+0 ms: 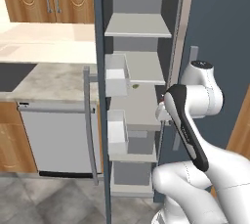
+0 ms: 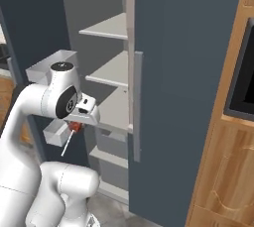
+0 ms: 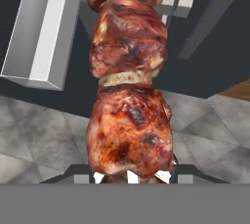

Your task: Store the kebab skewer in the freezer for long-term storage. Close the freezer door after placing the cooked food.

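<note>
Pincer: my pincer (image 2: 75, 126) is clenched on the kebab skewer (image 2: 73, 128), holding it just outside the open freezer (image 1: 139, 61), level with a middle shelf.
Skewer: reddish-brown meat chunks sit at my fingertips; the thin pale stick slants down and away from them in the right base view. In the hand view the browned chunks (image 3: 128, 135) run up the middle, stacked one above another.
Freezer: tall dark slate-grey unit with grey inner shelves (image 1: 139, 25) stepping down its opening.
Freezer door: the freezer door (image 1: 99, 71) stands swung open, seen edge-on in the left base view, with white bins (image 1: 116, 75) on its inner side and a long grey bar handle (image 1: 88, 125).
Other door: the matching door (image 2: 183, 87) beside the opening is closed.
Surroundings: a pale stone surface (image 1: 53, 82) lies left of the freezer, above a silver dishwasher front (image 1: 56, 137); grey tiled floor (image 3: 44, 140) below.
</note>
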You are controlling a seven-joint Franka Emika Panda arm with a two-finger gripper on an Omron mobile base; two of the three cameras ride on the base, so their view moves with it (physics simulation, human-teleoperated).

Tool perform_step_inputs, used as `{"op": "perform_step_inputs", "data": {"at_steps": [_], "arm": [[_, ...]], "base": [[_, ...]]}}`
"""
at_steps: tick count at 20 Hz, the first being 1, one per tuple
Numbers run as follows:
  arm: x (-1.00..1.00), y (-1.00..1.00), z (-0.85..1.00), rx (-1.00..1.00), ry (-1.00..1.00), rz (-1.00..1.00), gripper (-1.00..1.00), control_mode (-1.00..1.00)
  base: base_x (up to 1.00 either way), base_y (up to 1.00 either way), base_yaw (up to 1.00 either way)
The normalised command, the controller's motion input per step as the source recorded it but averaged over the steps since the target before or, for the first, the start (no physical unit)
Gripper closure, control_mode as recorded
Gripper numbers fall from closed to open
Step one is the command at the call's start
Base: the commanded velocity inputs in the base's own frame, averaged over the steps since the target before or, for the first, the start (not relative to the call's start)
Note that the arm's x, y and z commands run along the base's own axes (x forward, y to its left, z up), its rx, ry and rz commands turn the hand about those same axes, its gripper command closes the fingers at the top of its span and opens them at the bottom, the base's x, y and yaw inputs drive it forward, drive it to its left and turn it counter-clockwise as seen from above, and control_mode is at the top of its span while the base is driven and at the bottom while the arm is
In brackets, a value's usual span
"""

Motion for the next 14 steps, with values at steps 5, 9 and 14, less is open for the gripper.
{"op": "perform_step_inputs", "data": {"at_steps": [5, 9, 14], "arm": [[0.0, 0.0, 0.0, 0.0, 0.0, 0.0, 1.0, 1.0], [0.0, 0.0, 0.0, 0.0, 0.0, 0.0, 1.0, 1.0], [0.0, 0.0, 0.0, 0.0, 0.0, 0.0, 1.0, 1.0]], "base": [[0.29, 0.19, 0.21], [0.03, -0.12, 0.28], [0.13, -0.06, 0.23]]}}
